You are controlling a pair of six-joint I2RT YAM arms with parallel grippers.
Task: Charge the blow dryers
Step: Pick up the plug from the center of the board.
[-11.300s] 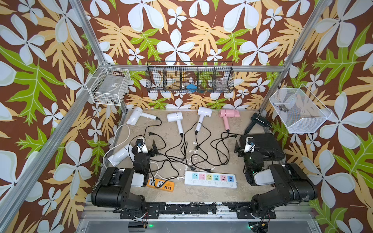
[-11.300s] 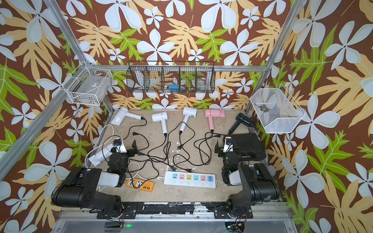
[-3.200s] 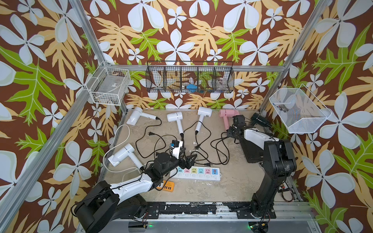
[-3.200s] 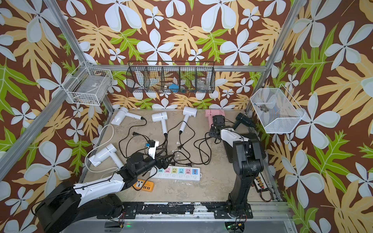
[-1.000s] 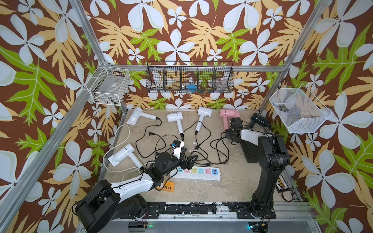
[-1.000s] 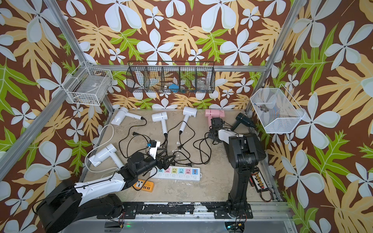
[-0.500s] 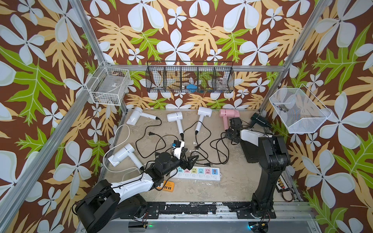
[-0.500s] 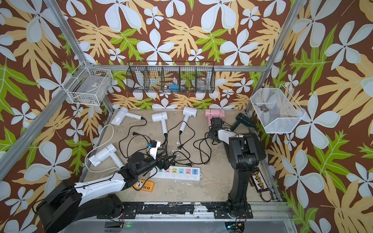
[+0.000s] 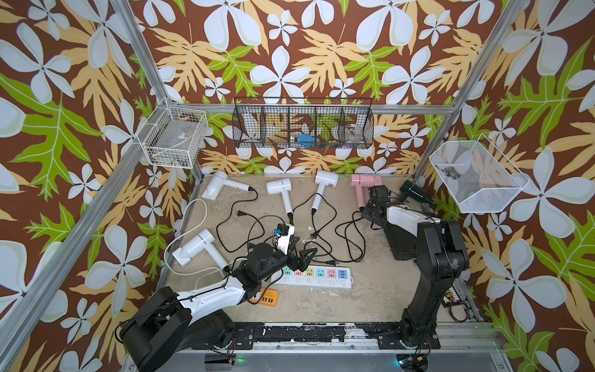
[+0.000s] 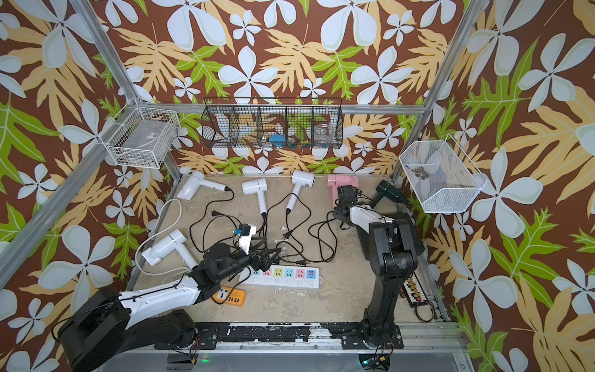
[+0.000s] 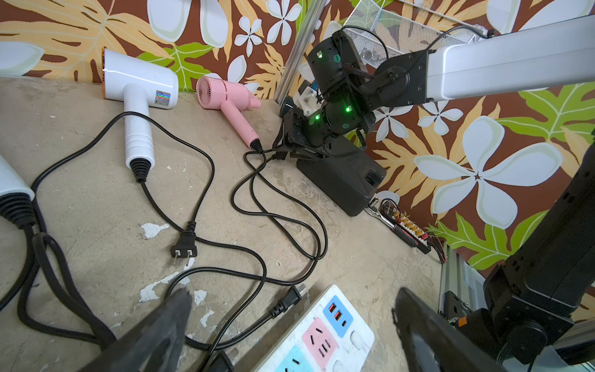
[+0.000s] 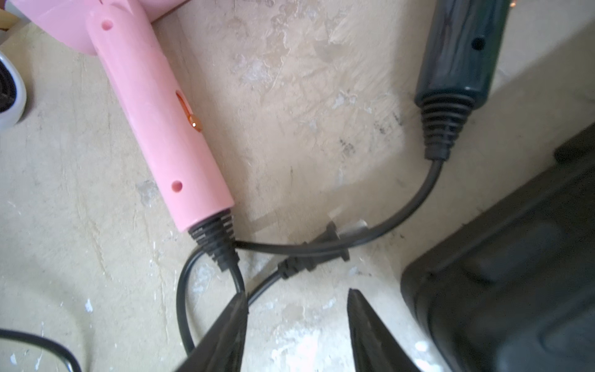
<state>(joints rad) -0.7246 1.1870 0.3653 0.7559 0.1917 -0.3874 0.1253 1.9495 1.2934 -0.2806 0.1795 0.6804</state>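
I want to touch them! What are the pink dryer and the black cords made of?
Pink dryer: likely hard plastic, smooth and matte; it is one even colour with moulded holes.
Cords: probably rubbery plastic with a slight sheen; they bend in loose loops.

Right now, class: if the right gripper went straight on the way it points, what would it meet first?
Probably the black plug lying just ahead of the right gripper, whose jaws stand open; the black dryer's cord crosses it. Height above it is unclear.
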